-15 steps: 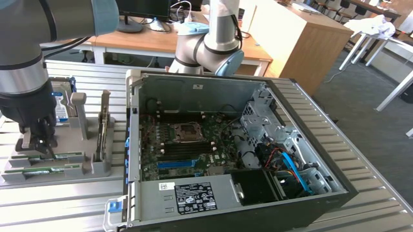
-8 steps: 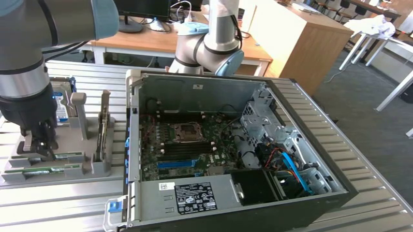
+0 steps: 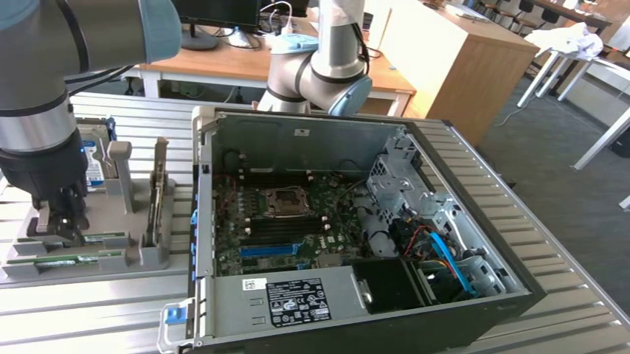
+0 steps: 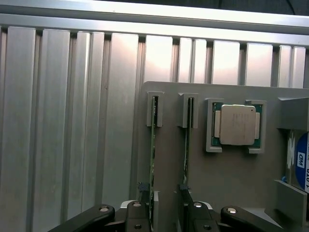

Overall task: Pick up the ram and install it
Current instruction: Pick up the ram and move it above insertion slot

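pick-up step: gripper part open just above the ram in its grey holder, a clean pinch likely needs centring.

Silver-grey arm, pale-blue joint caps, black screw-studded tool.

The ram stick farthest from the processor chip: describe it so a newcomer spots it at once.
On the exterior view's left of the open computer case, a grey holder sits on the slatted table. Two thin green sticks stand on edge in it; the ram stick is the outer one, with the other stick between it and the square silver processor chip.
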Controlling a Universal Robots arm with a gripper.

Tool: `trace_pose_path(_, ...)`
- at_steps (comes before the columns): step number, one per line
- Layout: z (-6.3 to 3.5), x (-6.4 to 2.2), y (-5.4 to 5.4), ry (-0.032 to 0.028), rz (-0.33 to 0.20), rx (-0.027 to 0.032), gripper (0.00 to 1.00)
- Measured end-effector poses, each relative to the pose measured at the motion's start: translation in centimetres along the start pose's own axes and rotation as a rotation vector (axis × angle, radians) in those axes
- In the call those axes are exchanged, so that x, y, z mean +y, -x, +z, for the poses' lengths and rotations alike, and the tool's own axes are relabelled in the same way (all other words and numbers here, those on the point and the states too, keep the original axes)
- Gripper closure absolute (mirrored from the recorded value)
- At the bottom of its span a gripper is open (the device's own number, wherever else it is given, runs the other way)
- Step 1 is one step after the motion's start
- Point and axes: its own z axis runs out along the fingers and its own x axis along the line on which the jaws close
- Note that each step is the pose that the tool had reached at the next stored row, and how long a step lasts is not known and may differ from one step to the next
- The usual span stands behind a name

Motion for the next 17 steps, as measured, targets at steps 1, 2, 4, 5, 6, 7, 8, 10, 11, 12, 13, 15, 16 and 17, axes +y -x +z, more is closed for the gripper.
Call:
trace_pose_path(1, 0.02, -0.01, -0.04, -0.0002, 0.0, -0.0001, 0.64)
trace_pose_path(2, 0.02, -0.01, -0.11, -0.0004, 0.0, -0.0003, 0.64)
trace_pose_path(4, -0.01, 0.01, -0.26, 0.0, 0.0, 0.0, 0.64)
trace_pose_path(5, -0.01, 0.01, -0.33, 0.0, 0.0, 0.0, 0.64)
trace_pose_path(6, -0.01, 0.02, -0.4, 0.0, 0.0, 0.0, 0.64)
trace_pose_path(7, 0.0, 0.02, -0.46, 0.0, 0.0, 0.0, 0.64)
trace_pose_path(8, -0.01, 0.02, -0.48, 0.0, 0.0, -0.0001, 0.64)
trace_pose_path(10, -0.01, 0.02, -0.48, -0.0001, 0.0, -0.0001, 0.64)
trace_pose_path(11, -0.01, 0.02, -0.48, 0.0, 0.0, 0.0, 0.64)
trace_pose_path(12, -0.01, 0.02, -0.49, 0.0, 0.0, 0.0, 0.64)
trace_pose_path(13, 0.01, 0.02, -0.49, 0.0, 0.0, 0.0, 0.64)
trace_pose_path(15, 0.12, 0.03, -0.52, -0.0001, 0.0, -0.0001, 0.64)
trace_pose_path(16, 0.19, 0.02, -0.52, -0.0001, 0.0, -0.0001, 0.64)
trace_pose_path(17, 0.27, 0.02, -0.53, 0.0, 0.0, 0.0, 0.64)
